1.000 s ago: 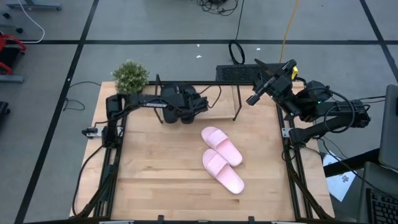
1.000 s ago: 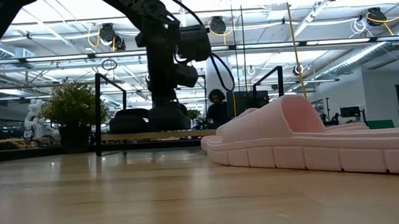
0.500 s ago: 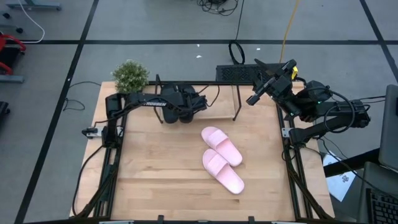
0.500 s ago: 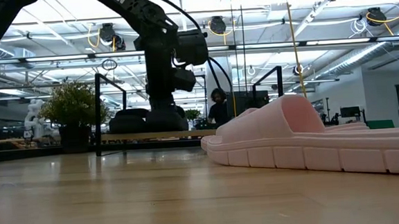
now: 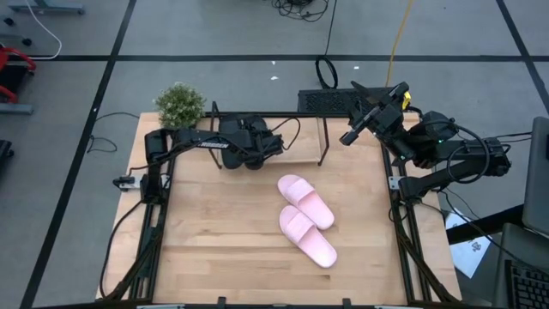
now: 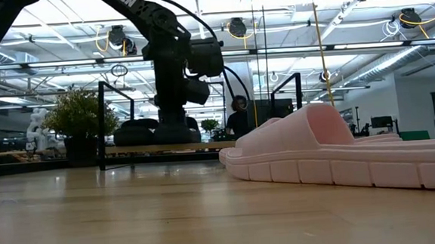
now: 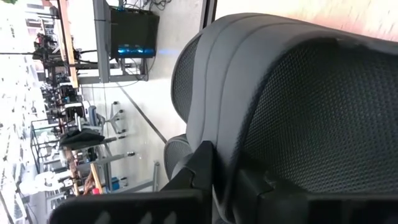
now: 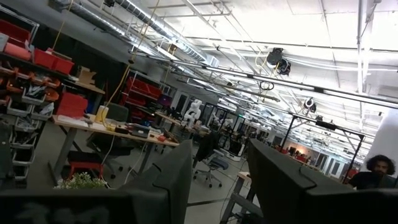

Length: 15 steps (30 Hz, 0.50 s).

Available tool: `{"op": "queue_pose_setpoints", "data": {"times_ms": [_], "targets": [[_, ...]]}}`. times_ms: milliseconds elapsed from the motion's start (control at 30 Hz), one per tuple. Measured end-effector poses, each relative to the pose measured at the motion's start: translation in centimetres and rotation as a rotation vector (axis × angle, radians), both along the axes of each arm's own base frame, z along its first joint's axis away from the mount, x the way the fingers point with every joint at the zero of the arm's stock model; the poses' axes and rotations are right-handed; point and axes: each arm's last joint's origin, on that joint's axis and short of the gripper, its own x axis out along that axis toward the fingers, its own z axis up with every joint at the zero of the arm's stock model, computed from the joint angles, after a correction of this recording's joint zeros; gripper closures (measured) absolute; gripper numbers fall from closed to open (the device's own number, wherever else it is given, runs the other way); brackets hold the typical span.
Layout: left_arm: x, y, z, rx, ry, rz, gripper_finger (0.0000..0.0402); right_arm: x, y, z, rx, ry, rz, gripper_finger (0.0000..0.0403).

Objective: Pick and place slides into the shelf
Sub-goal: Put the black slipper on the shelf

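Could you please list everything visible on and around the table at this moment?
Pink slides: two, light pink, side by side on the bare tabletop, near its middle.
Black slides: two, matte black, on the shelf board, left part.
Shelf: one, black rods with a light board, along the table's far edge.
Potted plant: one, green, far left corner.
Table: one, light wood.
Person: one, in the room behind the shelf.
Left gripper: over the shelf, at a black slide.
Right gripper: raised at the far right corner, open, empty.
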Motion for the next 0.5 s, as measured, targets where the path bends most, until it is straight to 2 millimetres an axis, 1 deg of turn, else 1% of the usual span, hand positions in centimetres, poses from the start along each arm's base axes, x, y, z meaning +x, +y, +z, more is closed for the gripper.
{"op": "queue_pose_setpoints", "data": {"times_ms": [500], "targets": [[0.22,-0.3,-0.14,-0.007,0.0,-0.02,0.0291,0.0,0.0,0.0,0.0,0.0,0.001,0.0257]]}}
